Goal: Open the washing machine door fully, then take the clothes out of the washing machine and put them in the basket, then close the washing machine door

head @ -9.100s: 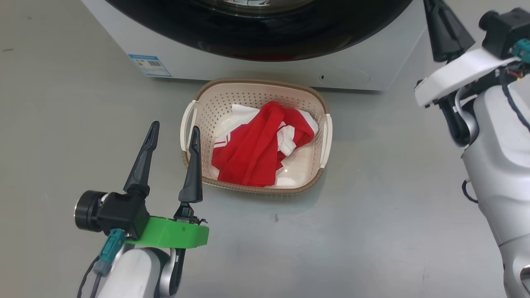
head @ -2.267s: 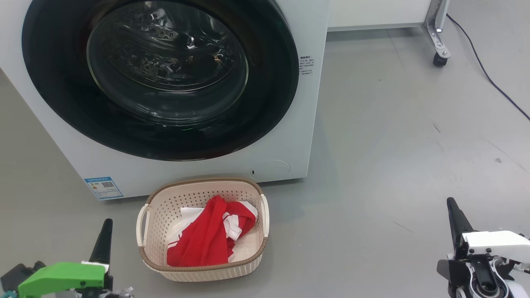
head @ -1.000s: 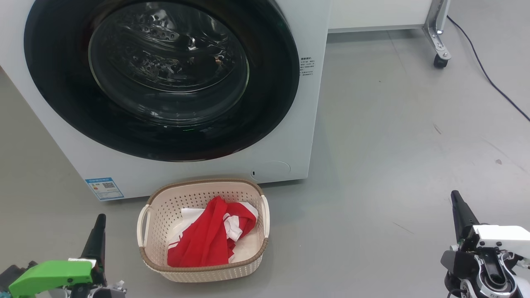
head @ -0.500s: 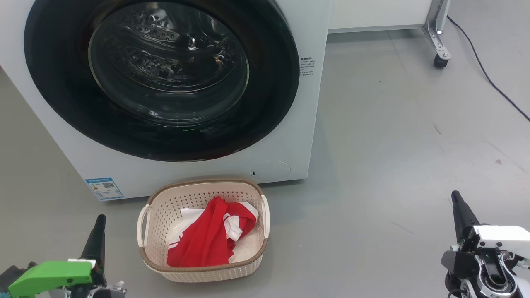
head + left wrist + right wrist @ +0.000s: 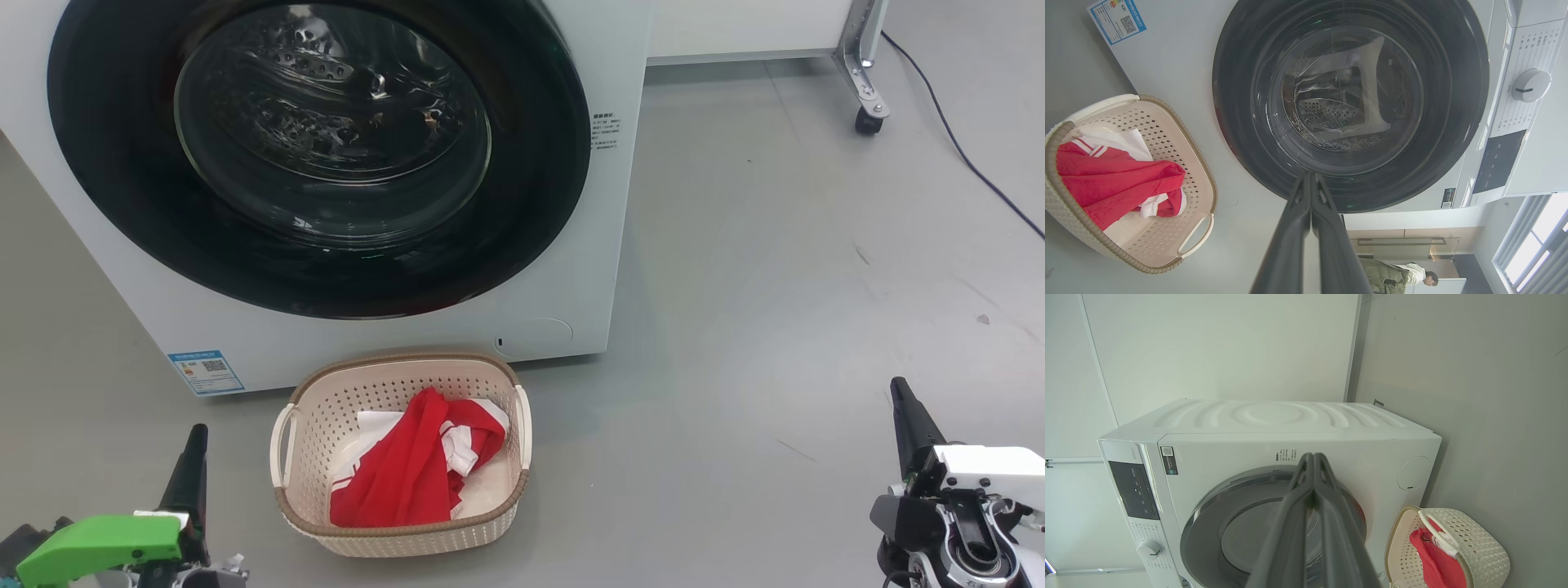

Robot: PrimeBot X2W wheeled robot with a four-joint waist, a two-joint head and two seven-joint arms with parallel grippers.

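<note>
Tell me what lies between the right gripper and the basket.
In the head view, bare grey floor lies between the right gripper and the basket; nothing stands there.

The smooth grey floor (image 5: pixel 775 327) has a dull sheen and carries a few small dark scuffs, one at the right (image 5: pixel 982 318) and a thin streak nearer the front (image 5: pixel 792 447). A big white front-loading washing machine (image 5: pixel 604 245) stands on it at the left, its base flat on the floor. Just in front of the machine's lower edge sits a small cream plastic basket with perforated sides and a brown woven-look rim (image 5: pixel 404 359), close to the machine. Far back at the right, a black caster wheel (image 5: pixel 867 119) under a silver metal leg (image 5: pixel 856 49) rests on the floor. Beside it a thin black cable (image 5: pixel 963 155) trails across the floor towards the right edge.
</note>
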